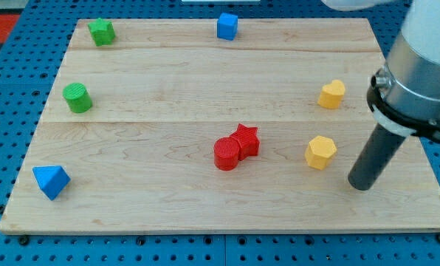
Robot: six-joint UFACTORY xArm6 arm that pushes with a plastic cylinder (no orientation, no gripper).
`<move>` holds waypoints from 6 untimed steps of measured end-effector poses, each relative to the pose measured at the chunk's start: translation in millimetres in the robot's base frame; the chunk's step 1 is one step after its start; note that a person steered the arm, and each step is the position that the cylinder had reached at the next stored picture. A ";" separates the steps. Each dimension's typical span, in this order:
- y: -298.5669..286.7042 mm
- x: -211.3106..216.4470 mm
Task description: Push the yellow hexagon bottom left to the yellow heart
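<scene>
Leftmost on the wooden board sit a blue triangular block near the bottom-left corner, a green cylinder above it, and a green star-like block near the top-left corner. Further right, a blue cube rests by the top edge. Around the middle, a red cylinder and a red star touch each other.

Then come the task's blocks. The yellow hexagon lies right of centre, in the lower half. The yellow heart stands above it and very slightly to the view's right, with a clear gap between them. So the hexagon is almost straight below the heart rather than down and to its left.

Furthest right, the rod ends at my tip, resting on the board just beside the hexagon, to its lower right and not touching it. The arm carries no gripper, so there is nothing to open or close, and nothing is held.

The move turns on this: the hexagon lies up and to the left of the tip. A push from this side would likely send it leftward, which seems the needed direction.
</scene>
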State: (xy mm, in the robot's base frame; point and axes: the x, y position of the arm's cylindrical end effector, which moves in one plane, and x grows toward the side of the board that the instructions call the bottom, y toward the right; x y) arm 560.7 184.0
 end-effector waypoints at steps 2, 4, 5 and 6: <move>-19.5 -72.7; 4.0 12.8; -33.0 -31.4; -54.0 -60.0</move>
State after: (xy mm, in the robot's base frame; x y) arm 500.7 130.0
